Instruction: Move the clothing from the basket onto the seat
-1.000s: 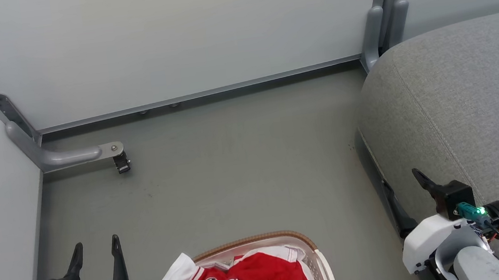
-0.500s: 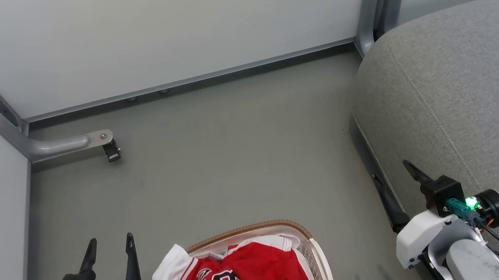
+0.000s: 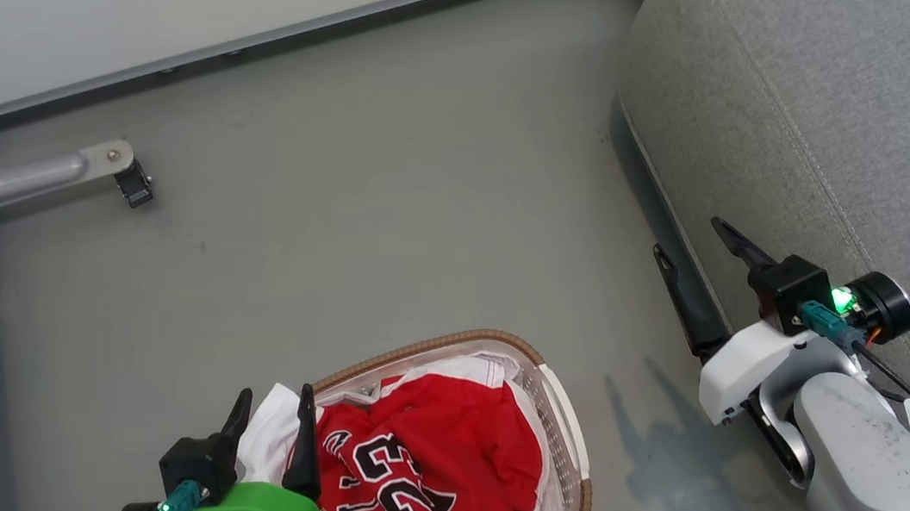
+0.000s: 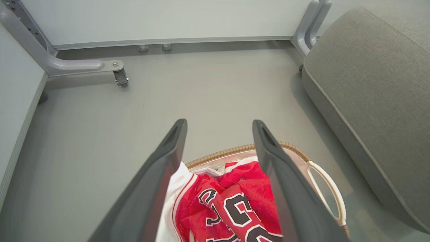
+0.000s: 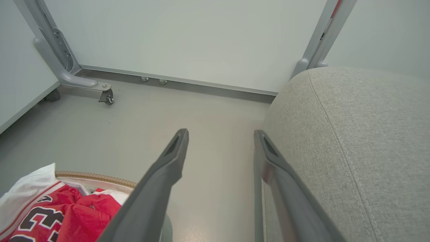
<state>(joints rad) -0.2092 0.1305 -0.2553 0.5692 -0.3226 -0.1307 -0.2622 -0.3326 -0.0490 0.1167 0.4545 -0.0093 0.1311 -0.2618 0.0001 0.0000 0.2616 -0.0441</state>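
- Moved in since a second ago, now above the left edge of the clothing (image 3: 436, 457): left gripper (image 3: 274, 392), fingers apart, empty.
- Heaped red in the basket (image 3: 551, 417), "23" legible in black.
- Beside the seat (image 3: 832, 70): right gripper (image 3: 687, 236), spread, holding nothing.

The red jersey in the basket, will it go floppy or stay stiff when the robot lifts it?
Probably floppy: the red jersey lies crumpled and folded in the basket, so it should sag and dangle. It looks like thin cloth, so likely light. A white cloth beside it may come up too.
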